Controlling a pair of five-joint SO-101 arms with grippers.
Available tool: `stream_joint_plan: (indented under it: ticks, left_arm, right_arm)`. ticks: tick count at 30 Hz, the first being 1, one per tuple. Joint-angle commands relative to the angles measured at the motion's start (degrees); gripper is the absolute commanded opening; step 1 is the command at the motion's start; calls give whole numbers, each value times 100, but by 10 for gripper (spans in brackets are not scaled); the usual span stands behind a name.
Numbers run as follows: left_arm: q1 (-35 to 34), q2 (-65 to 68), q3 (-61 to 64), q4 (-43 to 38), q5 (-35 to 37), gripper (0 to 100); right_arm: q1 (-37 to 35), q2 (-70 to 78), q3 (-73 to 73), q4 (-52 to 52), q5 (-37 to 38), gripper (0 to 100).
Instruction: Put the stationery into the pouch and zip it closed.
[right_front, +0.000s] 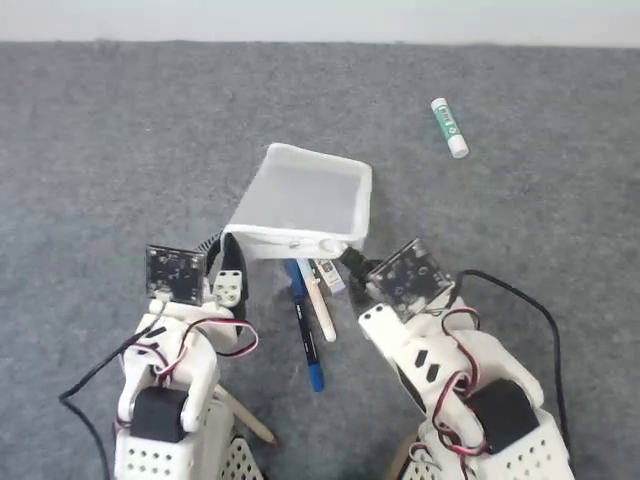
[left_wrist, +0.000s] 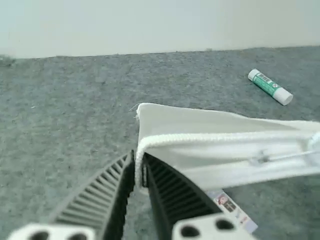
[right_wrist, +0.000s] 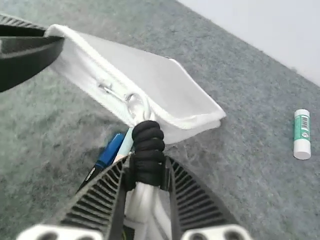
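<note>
Pouch (right_front: 300, 200) is sitting between my two arms with its near edge raised off the table (right_front: 100, 150). My left tool (left_wrist: 137, 162) is pinching one end of the pouch's zipper edge, jaws clamped tight on the fabric. My right tool (right_wrist: 147, 167) is gripping the black cord (right_wrist: 147, 145) tied to the zipper ring (right_wrist: 134, 105) at the other end, closed hard on it. Blue pen (right_front: 306, 335) and white pen (right_front: 322, 305) are lying on the table just under that raised edge. Glue stick (right_front: 449, 127) is lying well apart, beyond the pouch on my right arm's side.
</note>
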Motion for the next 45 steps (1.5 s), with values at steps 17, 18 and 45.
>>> stream_joint_plan:
  ticks: [17, 18, 45]
  left_arm:
    - [-185, -97, -374, 53, 114, 10]
    - [-185, -97, -374, 53, 114, 10]
    - [193, -79, -268, 193, 105, 184]
  right_arm:
    - [1042, -136, -220, -321, -519, 7]
    - [1042, -136, -220, -321, -527, 7]
    - [365, -1262, -264, 163, 264, 7]
